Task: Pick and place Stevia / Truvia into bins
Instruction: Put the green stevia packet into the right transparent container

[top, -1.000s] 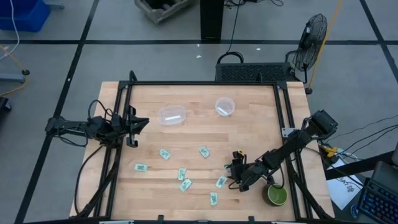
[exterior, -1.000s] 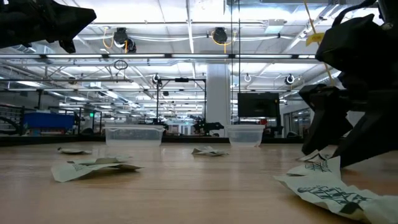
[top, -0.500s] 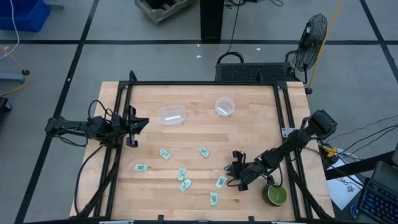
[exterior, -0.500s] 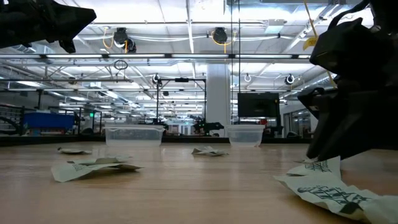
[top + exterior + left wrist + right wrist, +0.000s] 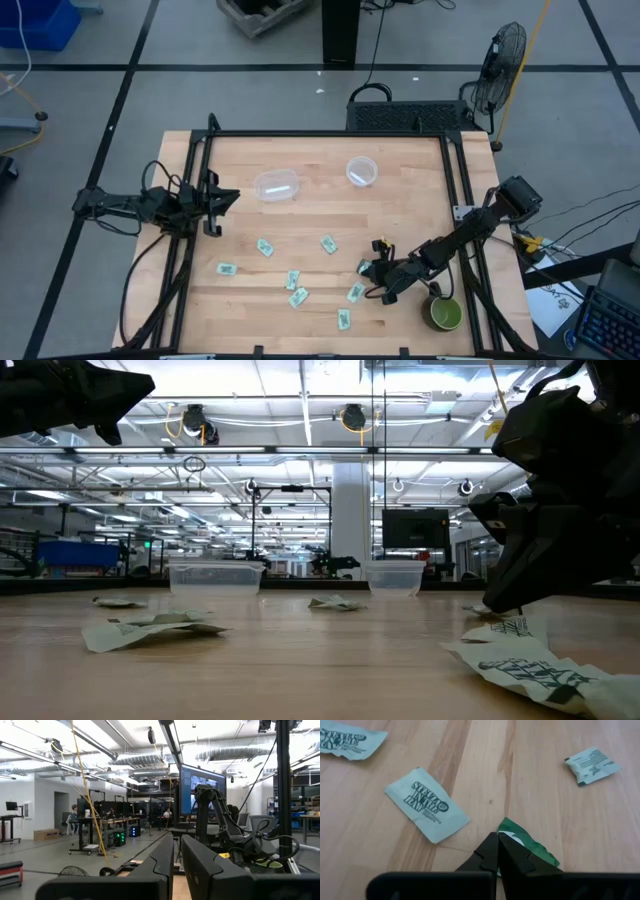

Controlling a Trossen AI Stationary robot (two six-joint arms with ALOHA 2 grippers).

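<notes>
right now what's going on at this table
The right claw is shut on a green sachet near the table's front right, beside the dark green mug. Other Stevia sachets lie loose on the wood. The oval tub and round cup sit farther back. The left claw waits at the left edge, shut.

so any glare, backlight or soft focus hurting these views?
Low view: bright ceiling lights backlight the right gripper into a silhouette; the nearest sachet looks soft. Right wrist view: even light, print on the pale sachet legible. High view: flat light, clear tub faint against wood.
</notes>
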